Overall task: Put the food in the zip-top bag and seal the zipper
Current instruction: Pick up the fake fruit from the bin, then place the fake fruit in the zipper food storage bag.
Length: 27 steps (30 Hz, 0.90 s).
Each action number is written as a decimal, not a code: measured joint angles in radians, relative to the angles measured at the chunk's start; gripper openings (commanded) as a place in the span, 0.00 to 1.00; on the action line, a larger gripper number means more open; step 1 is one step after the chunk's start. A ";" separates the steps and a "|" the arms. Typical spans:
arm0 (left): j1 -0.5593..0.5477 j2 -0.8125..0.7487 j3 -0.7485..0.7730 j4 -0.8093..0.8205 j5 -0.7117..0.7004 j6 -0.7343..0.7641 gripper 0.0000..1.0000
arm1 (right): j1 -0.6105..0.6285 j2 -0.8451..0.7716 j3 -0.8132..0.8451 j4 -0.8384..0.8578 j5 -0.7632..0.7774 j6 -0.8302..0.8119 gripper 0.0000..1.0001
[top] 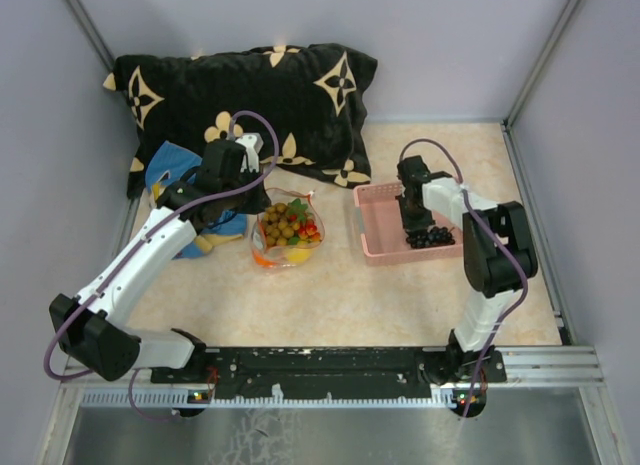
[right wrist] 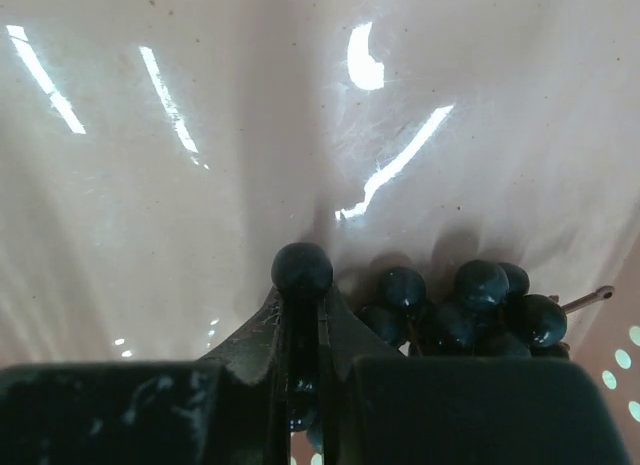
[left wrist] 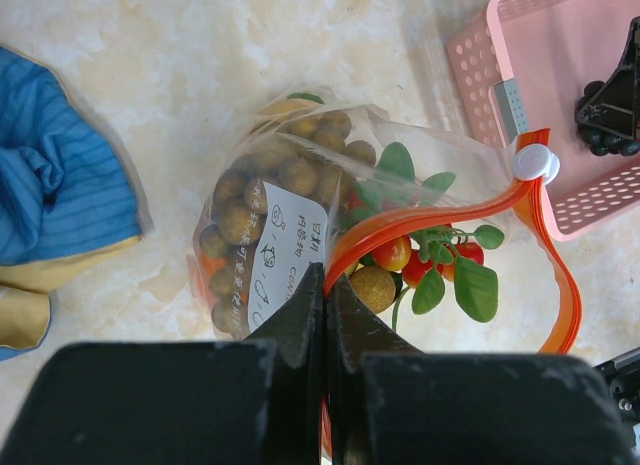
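Left of the zip-top bag (top: 287,230) we see a blue striped cloth (left wrist: 60,175) lying crumpled on the pale table (top: 350,295). Behind the bag, a black pillow (top: 250,95) with tan flower shapes rests against the back wall.

At the bag's far edge, the left gripper (left wrist: 324,275) has its fingers pressed together on the zipper (left wrist: 450,220), pinching the orange-red strip at one end of the mouth. From that pinch the strip curves away in an open loop, so the mouth is gaping, and a white slider (left wrist: 536,163) sits at the far bend.

Inside the bag we make out a cluster of brownish-tan balls (left wrist: 245,220) behind a white label (left wrist: 285,250). Small red fruits (left wrist: 392,253) and green leaves (left wrist: 475,290) lie nearer the mouth. From above, a yellow lemon (top: 297,253) shows at the bag's near end.

Right of the bag, close but apart from it, stands a pink basket (top: 362,225). The right gripper (right wrist: 301,290) reaches down into it, its fingers drawn nearly together on one ball of a bunch of dark berries (right wrist: 470,305). The rest of the bunch lies on the basket floor, at its side farthest from the bag.
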 measured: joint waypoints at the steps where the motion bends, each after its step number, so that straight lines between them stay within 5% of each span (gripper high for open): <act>1: 0.000 0.000 0.000 0.000 0.000 0.000 0.00 | 0.000 -0.001 0.004 -0.002 -0.004 0.000 0.01; 18: 0.000 0.003 0.000 0.001 0.000 0.011 0.00 | 0.016 -0.316 0.118 -0.063 -0.101 0.023 0.00; 27: 0.000 0.003 0.000 0.001 0.006 0.012 0.00 | 0.152 -0.398 0.317 -0.106 -0.138 0.055 0.00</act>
